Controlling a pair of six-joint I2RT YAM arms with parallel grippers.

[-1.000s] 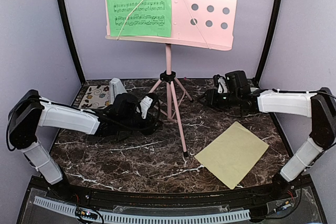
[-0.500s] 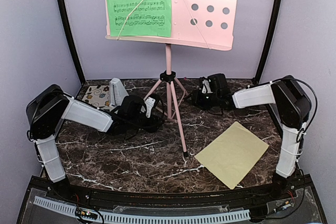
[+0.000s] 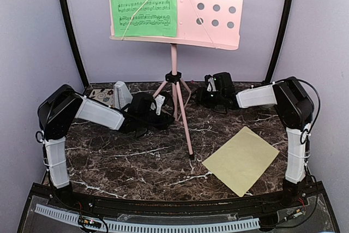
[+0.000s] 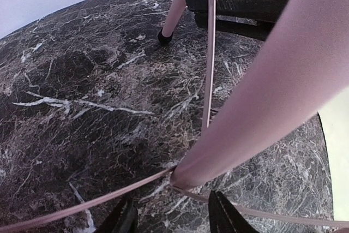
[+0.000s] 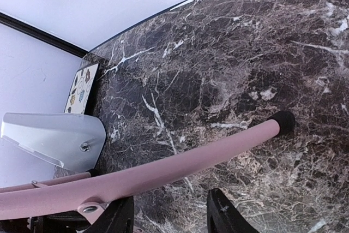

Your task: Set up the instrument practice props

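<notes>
Left end effector (image 4: 172, 217) and right end effector (image 5: 170, 214) both apart, at legs of pink hole-dotted tripod music stand (image 3: 174, 64). An uneven pull could topple it.

Both arms close in on the tripod!
The left gripper (image 3: 159, 104) and right gripper (image 3: 204, 95) have slid inward to the pink music stand (image 3: 174, 64) legs, elbows raised, stand nudged slightly.

I count one pink music stand (image 3: 174, 75) at centre, one sheet of music, the green page (image 3: 143, 1) at upper left, one blank pale-yellow sheet (image 3: 243, 159) at lower right, one grey-white metronome (image 3: 122, 94) and one flower-patterned card (image 3: 100, 96), both at middle left.
</notes>
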